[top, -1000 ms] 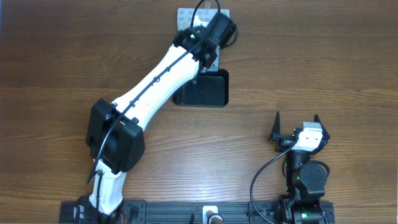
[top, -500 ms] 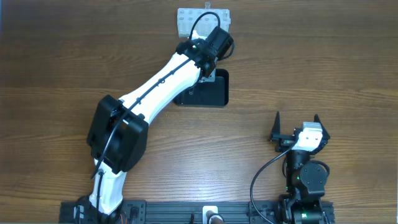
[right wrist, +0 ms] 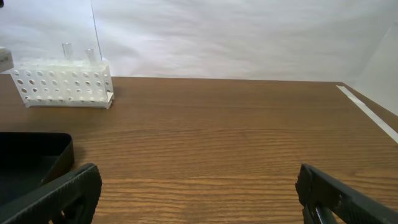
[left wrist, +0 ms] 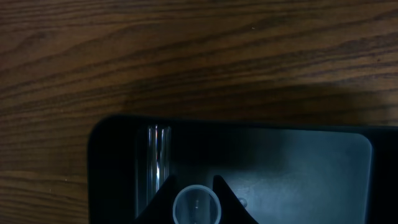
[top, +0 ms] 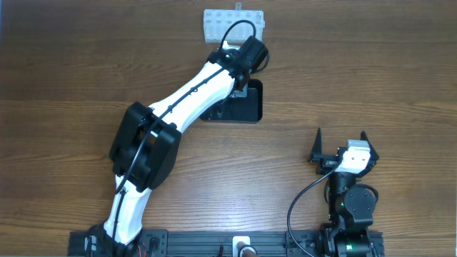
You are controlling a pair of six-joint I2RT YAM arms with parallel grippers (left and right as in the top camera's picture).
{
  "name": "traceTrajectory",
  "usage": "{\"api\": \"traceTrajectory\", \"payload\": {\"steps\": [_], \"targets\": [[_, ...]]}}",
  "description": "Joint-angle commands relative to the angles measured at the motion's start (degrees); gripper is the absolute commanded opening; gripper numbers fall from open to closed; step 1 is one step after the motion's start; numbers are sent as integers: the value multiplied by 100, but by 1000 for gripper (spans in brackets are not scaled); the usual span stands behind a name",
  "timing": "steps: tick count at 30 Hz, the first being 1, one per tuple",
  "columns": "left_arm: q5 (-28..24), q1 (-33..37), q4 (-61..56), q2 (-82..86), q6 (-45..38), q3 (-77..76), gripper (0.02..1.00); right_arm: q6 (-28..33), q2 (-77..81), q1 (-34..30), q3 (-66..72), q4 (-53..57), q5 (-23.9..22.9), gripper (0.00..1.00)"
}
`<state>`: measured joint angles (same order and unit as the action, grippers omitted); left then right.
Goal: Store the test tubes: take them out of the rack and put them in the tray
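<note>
The left gripper [left wrist: 194, 190] hangs over the black tray [left wrist: 298, 162], clamped on a test tube [left wrist: 196, 206] seen end-on; another tube [left wrist: 158, 152] already lies in the tray. What look like two more tubes [right wrist: 66, 50] stand in the rack [right wrist: 62, 84], so about half the job remains. The right gripper [top: 340, 139] sits well apart, fingers spread wide.

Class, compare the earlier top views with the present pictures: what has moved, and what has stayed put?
The left arm pulled back from the rack toward its base. The left tool, shut on a test tube, is now over the tray, where another tube lies. The rack, tray and right tool stayed where they were.
</note>
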<state>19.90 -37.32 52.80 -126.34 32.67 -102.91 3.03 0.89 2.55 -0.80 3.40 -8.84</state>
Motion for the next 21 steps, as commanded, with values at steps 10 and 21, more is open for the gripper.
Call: {"api": "traceTrajectory", "payload": {"steps": [10, 21], "targets": [[444, 59, -31, 236, 55, 63, 389, 4, -59, -44, 50, 2, 37, 993], [1167, 566, -527, 2218, -603, 66, 790, 4, -59, -44, 50, 2, 37, 991]]}}
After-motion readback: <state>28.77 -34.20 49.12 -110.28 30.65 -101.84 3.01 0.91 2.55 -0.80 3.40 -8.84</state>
